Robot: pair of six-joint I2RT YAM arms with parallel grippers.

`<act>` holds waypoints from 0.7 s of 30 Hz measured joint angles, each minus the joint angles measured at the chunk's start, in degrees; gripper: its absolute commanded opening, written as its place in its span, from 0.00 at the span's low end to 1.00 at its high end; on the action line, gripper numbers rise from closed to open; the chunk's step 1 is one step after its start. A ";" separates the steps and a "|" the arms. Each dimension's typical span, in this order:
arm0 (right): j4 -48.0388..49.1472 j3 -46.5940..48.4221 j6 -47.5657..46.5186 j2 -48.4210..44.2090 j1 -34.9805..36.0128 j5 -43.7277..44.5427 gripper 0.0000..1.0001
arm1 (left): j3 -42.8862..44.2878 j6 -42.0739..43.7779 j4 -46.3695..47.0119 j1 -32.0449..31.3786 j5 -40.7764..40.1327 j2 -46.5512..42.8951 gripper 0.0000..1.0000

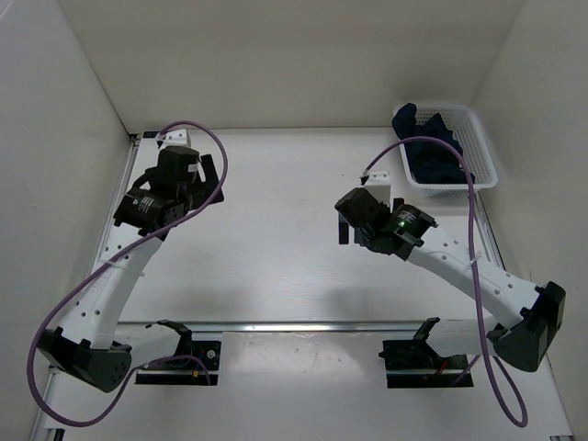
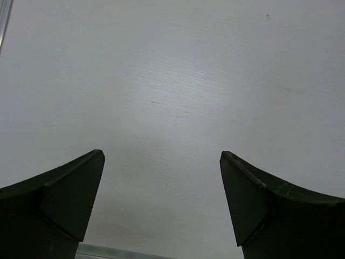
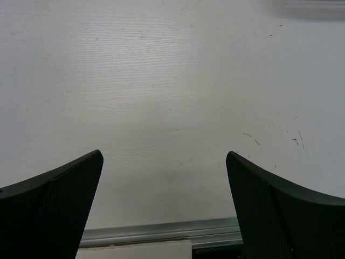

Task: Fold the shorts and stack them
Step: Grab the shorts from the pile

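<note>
The dark navy shorts point(image 1: 434, 156) lie bunched up inside the white mesh basket point(image 1: 484, 147) at the back right of the table. My left gripper point(image 1: 213, 179) hovers over the back left of the white table, open and empty; its wrist view point(image 2: 161, 162) shows only bare table between the spread jaws. My right gripper point(image 1: 354, 213) is open and empty over the middle right of the table, well short of the basket; its wrist view point(image 3: 164, 162) also shows only bare table. The shorts are not in either wrist view.
White walls close in the table at the left, back and right. A metal rail point(image 1: 303, 326) runs along the near edge in front of the arm bases and shows in the right wrist view point(image 3: 161, 232). Purple cables point(image 1: 473, 239) loop over both arms.
</note>
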 measured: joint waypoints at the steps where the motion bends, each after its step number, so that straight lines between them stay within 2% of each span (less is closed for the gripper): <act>1: 0.00 0.00 0.26 0.02 0.00 0.20 0.99 | 0.00 0.52 0.17 0.00 1.16 -0.52 1.00; 6: -0.11 0.33 0.85 1.33 -1.60 0.92 0.99 | 0.00 2.14 0.46 0.00 5.60 -2.99 1.00; 8: -0.02 2.43 -1.18 3.58 -6.43 0.98 0.98 | 0.00 2.49 0.44 0.00 6.84 -3.50 1.00; 11: 1.20 7.43 -5.95 6.95 -16.46 -1.90 0.98 | 0.00 2.69 0.74 0.00 7.17 -3.61 1.00; 16: 4.04 22.25 -11.43 17.18 -38.42 -11.19 0.98 | 0.00 2.54 1.75 0.00 7.67 -4.35 1.00; 21: 5.75 37.00 -12.90 30.97 -49.88 -19.08 0.96 | 0.26 2.51 2.16 0.00 8.96 -4.33 1.00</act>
